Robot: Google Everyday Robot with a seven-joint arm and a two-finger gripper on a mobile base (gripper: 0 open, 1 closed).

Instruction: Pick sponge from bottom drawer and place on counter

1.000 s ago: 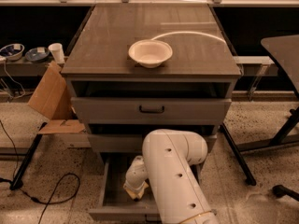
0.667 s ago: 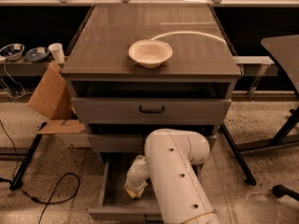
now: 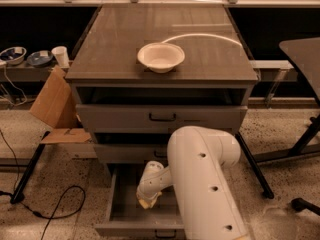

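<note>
The bottom drawer (image 3: 119,210) of the grey cabinet is pulled open. My white arm reaches down into it from the lower right. My gripper (image 3: 149,196) is inside the drawer near its middle. The pale yellow sponge (image 3: 146,203) shows right at the gripper's tip, just above or on the drawer floor; I cannot tell which. The counter (image 3: 120,39) is the dark glossy top of the cabinet, above and behind the arm.
A white bowl (image 3: 160,57) sits on the counter's front middle, and a thin white cable (image 3: 202,35) curves behind it. Brown cardboard (image 3: 52,101) leans at the cabinet's left. A paper cup (image 3: 61,56) and dishes (image 3: 12,55) stand on a low shelf left. A dark table (image 3: 302,54) is at right.
The gripper has risen a little inside the bottom drawer, with the sponge still at its tip. Nothing else has moved.
</note>
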